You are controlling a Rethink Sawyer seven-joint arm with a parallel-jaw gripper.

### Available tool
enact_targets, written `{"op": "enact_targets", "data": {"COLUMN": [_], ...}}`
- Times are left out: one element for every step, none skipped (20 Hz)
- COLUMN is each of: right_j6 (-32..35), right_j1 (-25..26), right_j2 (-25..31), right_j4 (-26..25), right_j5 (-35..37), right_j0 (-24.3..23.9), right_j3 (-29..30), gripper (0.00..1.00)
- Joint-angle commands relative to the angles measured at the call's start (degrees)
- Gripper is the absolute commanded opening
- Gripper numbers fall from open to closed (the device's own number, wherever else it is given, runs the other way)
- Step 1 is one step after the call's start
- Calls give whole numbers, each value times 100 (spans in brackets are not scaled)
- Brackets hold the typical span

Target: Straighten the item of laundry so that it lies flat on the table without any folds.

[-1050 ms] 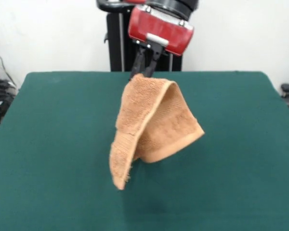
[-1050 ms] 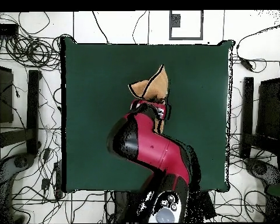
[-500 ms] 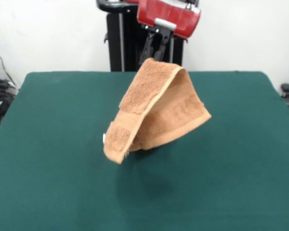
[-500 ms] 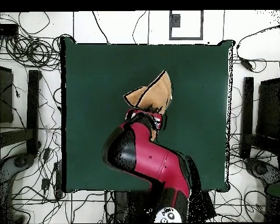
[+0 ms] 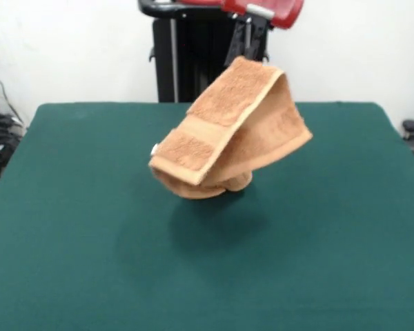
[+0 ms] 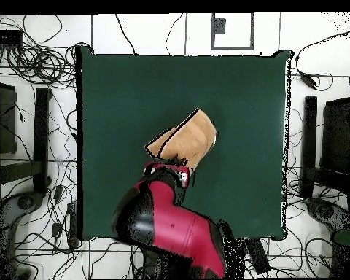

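Note:
The item of laundry (image 5: 231,131), an orange-tan terry towel, hangs folded in the air above the table (image 5: 69,227). My gripper (image 5: 250,54) is shut on its top edge, high near the picture's top. The towel swings out sideways, its banded end pointing left, a small white tag at its left corner. Its lowest fold hangs close over the green top; I cannot tell whether it touches. From overhead, the towel (image 6: 185,140) shows just beyond the red arm's end, and the gripper itself is hidden under the arm there.
The red and black arm (image 6: 167,226) covers the table's near-base middle in the overhead view. Cables and stands (image 6: 32,131) lie on the floor around the table. The black pedestal (image 5: 186,62) stands behind the table.
The gripper rose and drew back toward the robot's base, carrying the towel. The towel's hanging end swung up from pointing down to lying out sideways.

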Motion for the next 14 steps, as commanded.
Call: {"op": "enact_targets", "data": {"right_j6": [884,848,806,765,732,722,674,587,438,325,227,130,69,23], "right_j1": [-245,-286,-368,-484,-576,-633,-724,-855,-976,-1052,-1105,-1158,-1190,-1211], "right_j2": [-771,-911,-1032,-1157,-1295,-1378,-1444,-1448,-1360,-1279,-1194,-1110,-1052,-973], "right_j4": [-317,-372,-433,-487,-550,-597,-663,-738,-814,-884,-964,-1044,-1121,-1191], "right_j5": [1382,1492,1575,1715,1779,1872,1965,1986,2002,1982,1929,1877,1835,1813], "right_j0": [746,781,796,803,822,810,750,618,409,227,49,-129,-266,-405], "right_j3": [398,375,384,403,417,427,444,496,545,581,606,632,641,637], "gripper": [0,0,0,0,0,0,0,0,0,0,0,0,0,0]}}
